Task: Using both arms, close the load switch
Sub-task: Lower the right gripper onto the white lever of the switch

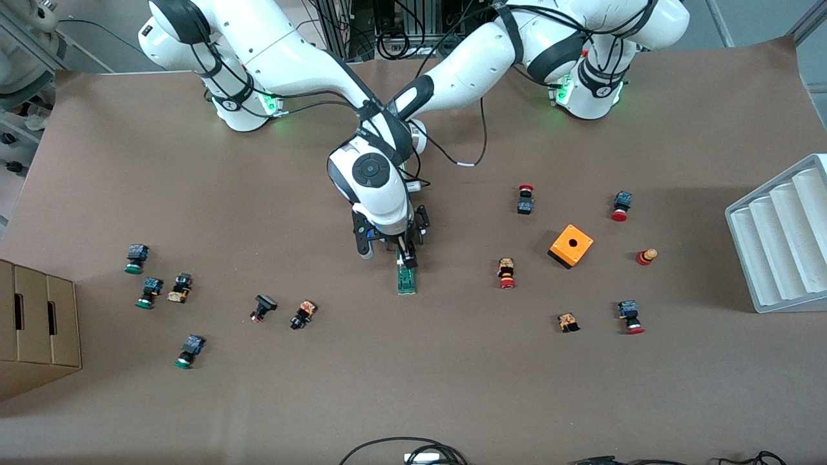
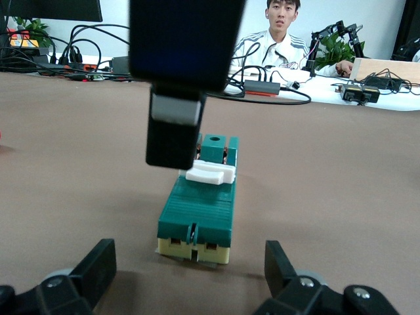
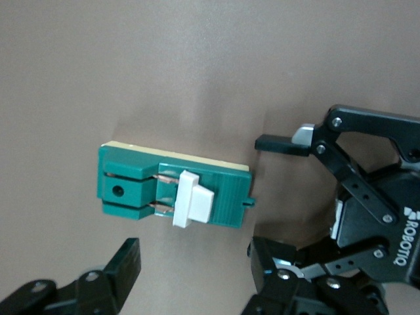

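Both arms crowd the middle of the surface (image 1: 452,387), grippers meeting at the load switch (image 1: 406,281). The switch lies flat on the brown covering near the centre, a narrow green bar on a cream base with its white block piece (image 3: 191,208) sitting across the top.

The right gripper (image 1: 407,257) hangs low over the end of the switch farther from the front camera; one black finger (image 2: 172,134) stands just beside the white block, with nothing clamped and the jaws apart.

The left gripper (image 2: 187,279) is down at surface level at the same end of the switch. Its two fingers stand wide apart, one to each side of the cream base, touching nothing. From the right wrist view that same open gripper (image 3: 275,200) shows just beside the green body, one fingertip (image 3: 282,144) close to its corner.

Small red- and green-capped buttons are scattered toward both ends of the surface. An orange box (image 1: 570,245) with a hole sits toward the left arm's end, with a white ridged tray (image 1: 782,239) at that edge, and a cardboard box (image 1: 35,329) rests at the right arm's edge.
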### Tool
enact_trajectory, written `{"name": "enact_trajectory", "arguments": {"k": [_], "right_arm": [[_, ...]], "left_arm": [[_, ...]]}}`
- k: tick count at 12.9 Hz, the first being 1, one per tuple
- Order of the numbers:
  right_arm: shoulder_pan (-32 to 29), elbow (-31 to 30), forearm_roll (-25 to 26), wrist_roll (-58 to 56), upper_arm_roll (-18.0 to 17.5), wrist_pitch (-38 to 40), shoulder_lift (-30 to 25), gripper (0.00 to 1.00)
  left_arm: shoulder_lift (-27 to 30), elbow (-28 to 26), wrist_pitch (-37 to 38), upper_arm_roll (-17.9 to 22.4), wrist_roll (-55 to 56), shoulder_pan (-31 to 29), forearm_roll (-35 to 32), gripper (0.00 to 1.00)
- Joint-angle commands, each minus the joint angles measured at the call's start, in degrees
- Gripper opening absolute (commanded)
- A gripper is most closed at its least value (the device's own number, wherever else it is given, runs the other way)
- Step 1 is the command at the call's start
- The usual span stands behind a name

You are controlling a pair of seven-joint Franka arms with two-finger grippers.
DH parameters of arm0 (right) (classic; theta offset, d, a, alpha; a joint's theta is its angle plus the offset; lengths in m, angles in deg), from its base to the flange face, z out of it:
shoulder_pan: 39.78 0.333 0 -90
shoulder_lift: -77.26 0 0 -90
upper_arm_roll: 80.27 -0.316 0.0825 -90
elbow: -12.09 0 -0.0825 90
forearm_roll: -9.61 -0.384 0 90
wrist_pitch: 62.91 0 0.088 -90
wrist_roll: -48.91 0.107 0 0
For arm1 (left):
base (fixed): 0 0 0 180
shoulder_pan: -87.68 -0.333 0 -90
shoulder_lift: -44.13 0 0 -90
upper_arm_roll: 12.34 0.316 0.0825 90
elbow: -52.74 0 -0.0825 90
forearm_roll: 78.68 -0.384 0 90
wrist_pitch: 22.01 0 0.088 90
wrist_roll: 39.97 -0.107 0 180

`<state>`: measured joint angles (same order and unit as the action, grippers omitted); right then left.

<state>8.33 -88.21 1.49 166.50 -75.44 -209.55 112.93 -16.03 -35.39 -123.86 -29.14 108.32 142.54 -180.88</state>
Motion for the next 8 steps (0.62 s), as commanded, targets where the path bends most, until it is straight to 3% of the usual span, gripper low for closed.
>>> {"name": "enact_trajectory", "arguments": {"k": [1,8], "right_arm": [[0.58,-2.97,0.2,0.44,0.62,-3.91,-0.42,0.72],[0.32,-3.41,1.6,-0.17,0.7,-5.05,-0.33,0.53]], "left_arm": [[-2.6,1.12,-0.98,0.02,2.7,0.51,-0.11,1.0],[-3.04,1.21,-0.98,0.11,2.7,0.51,-0.2,1.0]]}}
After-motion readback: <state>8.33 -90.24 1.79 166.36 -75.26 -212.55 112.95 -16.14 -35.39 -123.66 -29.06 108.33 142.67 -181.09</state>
